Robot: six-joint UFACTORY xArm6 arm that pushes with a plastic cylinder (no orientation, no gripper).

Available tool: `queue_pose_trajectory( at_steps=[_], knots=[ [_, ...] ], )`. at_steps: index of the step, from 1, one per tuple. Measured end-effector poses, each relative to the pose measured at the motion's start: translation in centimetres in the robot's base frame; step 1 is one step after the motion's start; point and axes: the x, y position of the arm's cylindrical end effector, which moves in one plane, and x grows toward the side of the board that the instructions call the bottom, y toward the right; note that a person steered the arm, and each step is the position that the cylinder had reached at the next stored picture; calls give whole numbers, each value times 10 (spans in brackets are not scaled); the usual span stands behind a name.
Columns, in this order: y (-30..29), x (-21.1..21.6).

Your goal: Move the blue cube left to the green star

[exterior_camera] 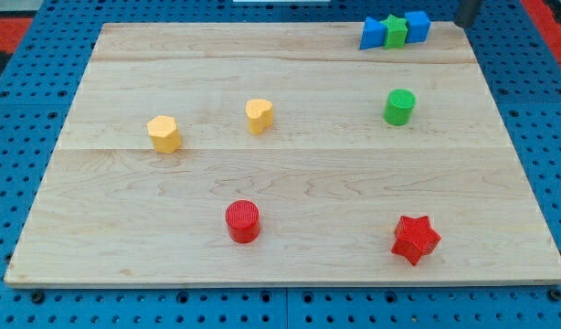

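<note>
The counter is what I see most of: a pale wooden board of glued planks, resting on a blue pegboard base with rows of holes, and red panels showing at the view's top corners.

My tool appears only as a dark stub at the view's top right, cut off by the frame edge. Its very end, my tip, sits just off the board's far right corner. It is a plain rod with nothing to open or close, and it touches no block.

Just to the view's left of my tip, near but apart from it, stands the blue cube, at the board's top edge. It is pressed against the green star, which is wedged between the cube and a second blue block on the star's left; that block's shape is triangular.

Further down the view from my tip is a green cylinder. Far below it, near the bottom edge, lies a red star. Well off to the view's left are a red cylinder, a yellow heart-like block and a yellow block that looks roughly hexagonal.
</note>
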Motion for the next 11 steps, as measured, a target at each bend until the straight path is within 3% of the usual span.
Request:
queue_pose_trajectory(
  at_steps=[2, 4, 7, 11],
  knots=[
    [-23, 0],
    [-97, 0],
    [-86, 0],
    [-246, 1]
  ],
)
